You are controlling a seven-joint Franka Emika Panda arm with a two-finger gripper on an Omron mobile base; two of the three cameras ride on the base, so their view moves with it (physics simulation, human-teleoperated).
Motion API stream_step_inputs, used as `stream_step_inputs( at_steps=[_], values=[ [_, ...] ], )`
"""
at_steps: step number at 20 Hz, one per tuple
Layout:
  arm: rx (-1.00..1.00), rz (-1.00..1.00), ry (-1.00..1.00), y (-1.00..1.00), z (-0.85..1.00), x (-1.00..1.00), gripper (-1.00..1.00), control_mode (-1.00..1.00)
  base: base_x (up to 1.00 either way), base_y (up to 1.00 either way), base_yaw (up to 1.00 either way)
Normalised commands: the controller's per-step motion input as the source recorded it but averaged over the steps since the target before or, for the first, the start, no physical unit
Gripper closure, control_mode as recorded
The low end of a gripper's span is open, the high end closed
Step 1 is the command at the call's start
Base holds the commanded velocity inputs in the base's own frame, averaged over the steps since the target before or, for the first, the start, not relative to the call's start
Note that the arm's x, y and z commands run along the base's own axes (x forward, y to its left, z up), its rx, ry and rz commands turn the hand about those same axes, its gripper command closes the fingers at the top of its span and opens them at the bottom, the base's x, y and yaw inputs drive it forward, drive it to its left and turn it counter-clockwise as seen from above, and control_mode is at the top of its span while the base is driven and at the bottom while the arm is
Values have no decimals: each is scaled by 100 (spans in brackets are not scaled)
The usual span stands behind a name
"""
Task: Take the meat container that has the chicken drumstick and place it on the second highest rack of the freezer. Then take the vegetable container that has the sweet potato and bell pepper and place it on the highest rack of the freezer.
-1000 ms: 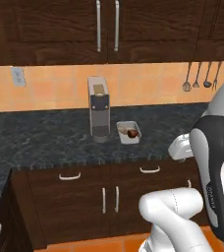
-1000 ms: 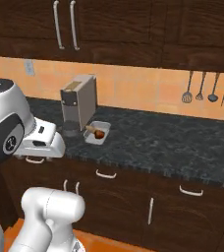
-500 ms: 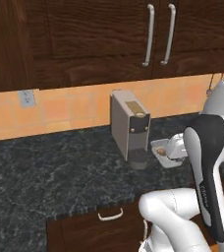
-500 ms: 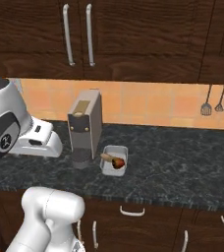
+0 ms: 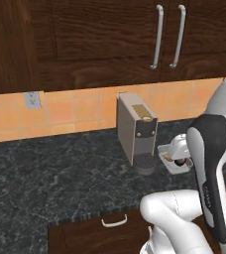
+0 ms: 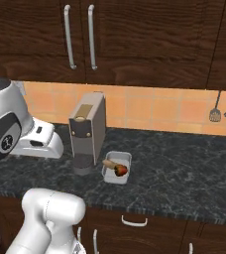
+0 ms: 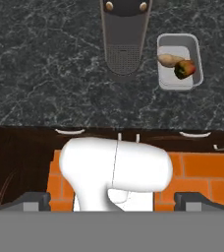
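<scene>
The vegetable container (image 6: 117, 167) is a small white tray on the dark stone counter, just right of a coffee machine. In it lie the tan sweet potato (image 7: 169, 60) and the dark-red bell pepper (image 7: 184, 69). In the left base view the container (image 5: 176, 165) is partly hidden behind my arm. My gripper (image 7: 113, 201) hangs back from the counter's front edge, well short of the tray. It is open, its fingertips (image 7: 33, 199) wide apart with nothing between them. The meat container, the chicken drumstick and the freezer are out of view.
A grey coffee machine (image 5: 136, 130) stands against the orange tiled wall. Dark wooden cabinets (image 6: 80, 34) hang above the counter. Drawers with white handles (image 6: 134, 222) run below it. A wall outlet (image 5: 33, 99) is at the left, hanging utensils (image 6: 215, 113) at the right.
The whole picture has shifted and grown: the base has driven closer to the counter, so the coffee machine and the tray look larger. The gripper has stayed open.
</scene>
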Motion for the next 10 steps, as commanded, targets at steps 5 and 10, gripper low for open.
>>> stream_step_inputs(
  at_steps=[5,10],
  values=[
    [5,-13,1,-46,-30,5,-100,-100,0,0,0],
    [8,-58,4,-86,-71,45,-100,-100,0,0,0]
  ],
)
